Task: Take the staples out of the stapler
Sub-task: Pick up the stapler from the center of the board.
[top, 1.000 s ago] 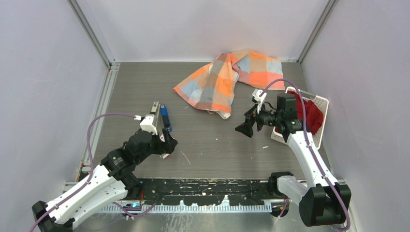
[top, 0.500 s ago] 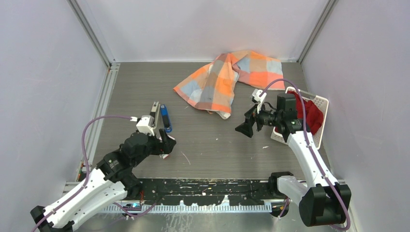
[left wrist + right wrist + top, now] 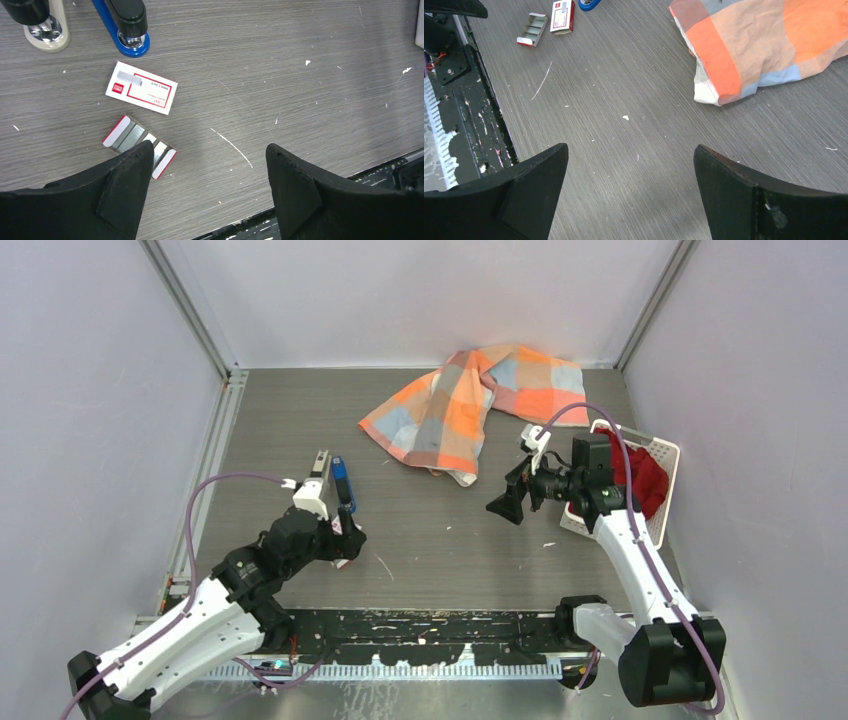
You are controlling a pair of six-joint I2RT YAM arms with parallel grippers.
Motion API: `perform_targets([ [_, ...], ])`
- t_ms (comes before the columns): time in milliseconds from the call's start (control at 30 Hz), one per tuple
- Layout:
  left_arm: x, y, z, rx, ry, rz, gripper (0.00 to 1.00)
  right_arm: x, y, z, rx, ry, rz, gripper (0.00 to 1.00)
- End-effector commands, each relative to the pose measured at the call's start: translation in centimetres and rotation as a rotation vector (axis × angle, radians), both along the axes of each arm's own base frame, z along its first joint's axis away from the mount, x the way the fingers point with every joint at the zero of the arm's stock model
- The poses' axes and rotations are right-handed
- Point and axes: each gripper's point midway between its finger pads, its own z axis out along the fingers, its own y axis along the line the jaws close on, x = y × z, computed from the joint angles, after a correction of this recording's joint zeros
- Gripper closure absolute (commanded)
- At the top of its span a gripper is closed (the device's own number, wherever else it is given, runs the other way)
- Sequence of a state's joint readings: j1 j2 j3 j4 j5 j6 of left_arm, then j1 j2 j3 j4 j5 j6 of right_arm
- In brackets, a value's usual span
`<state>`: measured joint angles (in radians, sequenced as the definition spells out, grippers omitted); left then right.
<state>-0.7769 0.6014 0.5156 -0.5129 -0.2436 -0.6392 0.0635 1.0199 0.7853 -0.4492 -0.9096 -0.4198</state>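
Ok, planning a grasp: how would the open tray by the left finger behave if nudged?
The tray looks like thin card: probably light, easily crushed. Lying flat on the table, it would likely slide; its open top may spill staples.

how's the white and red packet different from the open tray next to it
The packet is closed, a white face with a red-lined label; the tray is open, silver-grey rows between red ends. The packet lies nearer the blue stapler; the tray, nearer the left hand, is partly hidden by it. Both lie flat on the table.
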Motion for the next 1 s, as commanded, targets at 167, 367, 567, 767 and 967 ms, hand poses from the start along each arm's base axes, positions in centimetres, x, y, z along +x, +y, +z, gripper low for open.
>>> perform_targets([
  [167, 2.8, 0.4, 1.9, 0.062, -0.156, 0.028, 0.18, 0.6, 0.7, 0.6, 0.030, 0.026, 0.039, 0.00],
  [367, 4.3, -0.9, 0.6, 0.110, -0.143, 0.017, 0.19, 0.8, 0.6, -0.8, 0.017, 0.094, 0.048, 0.00],
  [567, 4.9, -2.0, -0.3, 0.110, -0.127, -0.007, 0.20, 1.0, 0.5, -1.0, 0.002, 0.094, 0.044, 0.00],
  [767, 5.2, -1.9, 0.1, 0.110, -0.132, 0.015, 0.22, 0.6, 0.8, -1.4, 0.003, 0.134, 0.075, 0.00],
  [967, 5.2, -1.1, 0.7, 0.116, -0.128, 0.053, 0.35, 0.5, 0.8, -1.1, -0.009, 0.120, 0.069, 0.00],
])
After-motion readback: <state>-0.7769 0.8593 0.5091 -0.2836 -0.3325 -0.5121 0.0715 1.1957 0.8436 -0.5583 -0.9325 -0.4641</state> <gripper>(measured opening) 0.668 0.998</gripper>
